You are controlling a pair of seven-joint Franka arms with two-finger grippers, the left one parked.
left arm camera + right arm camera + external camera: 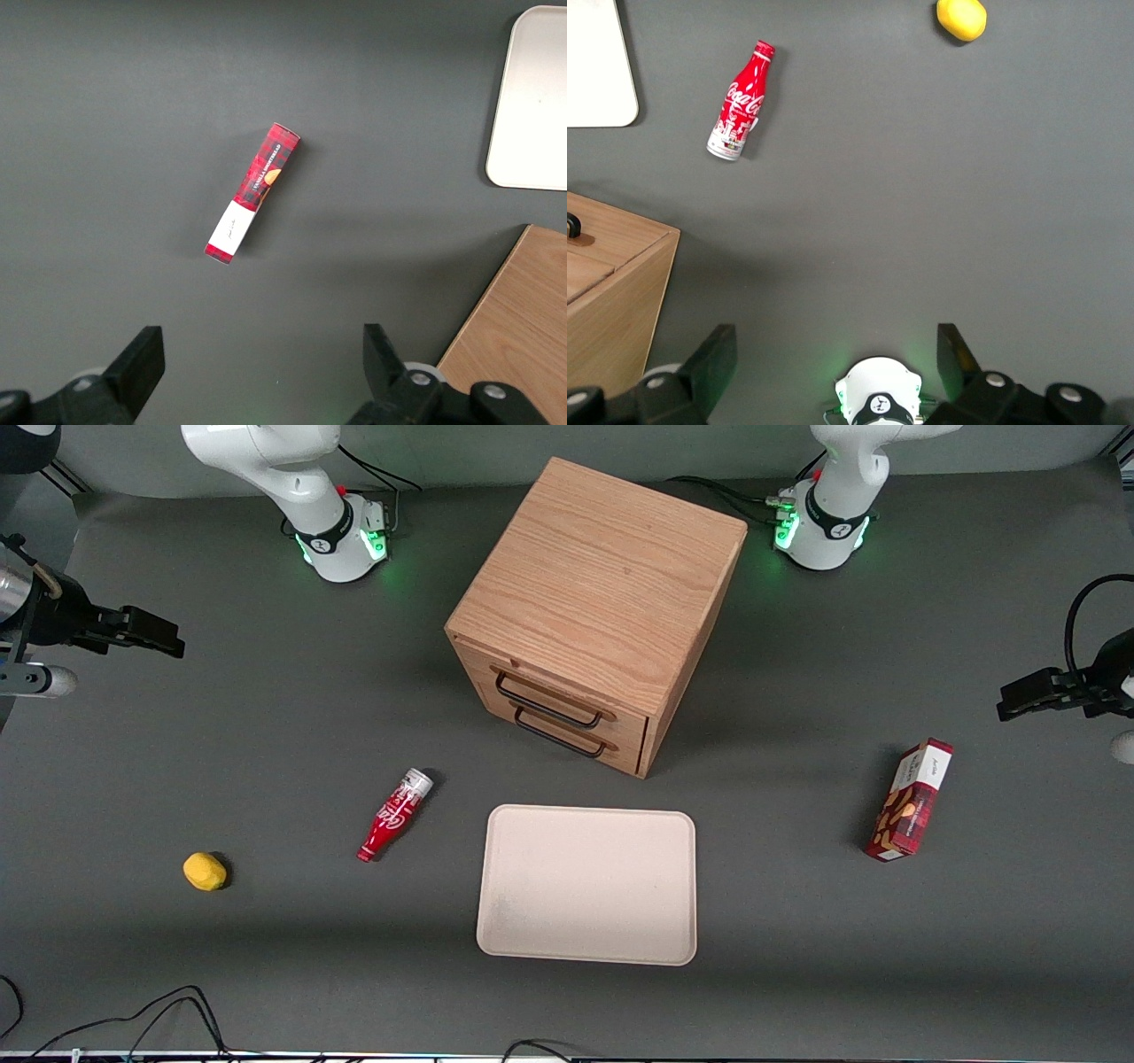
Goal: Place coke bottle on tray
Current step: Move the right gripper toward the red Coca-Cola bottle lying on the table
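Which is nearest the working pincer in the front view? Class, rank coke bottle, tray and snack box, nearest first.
Pincer is open, high at the working arm's end.
1. Coke bottle, lying beside the tray.
2. Tray, in front of the drawers.
3. Snack box, toward the parked arm's end.

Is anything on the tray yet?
No. The tray lies bare; the coke bottle lies on the table beside it. The gripper hangs open, high toward the working arm's end.
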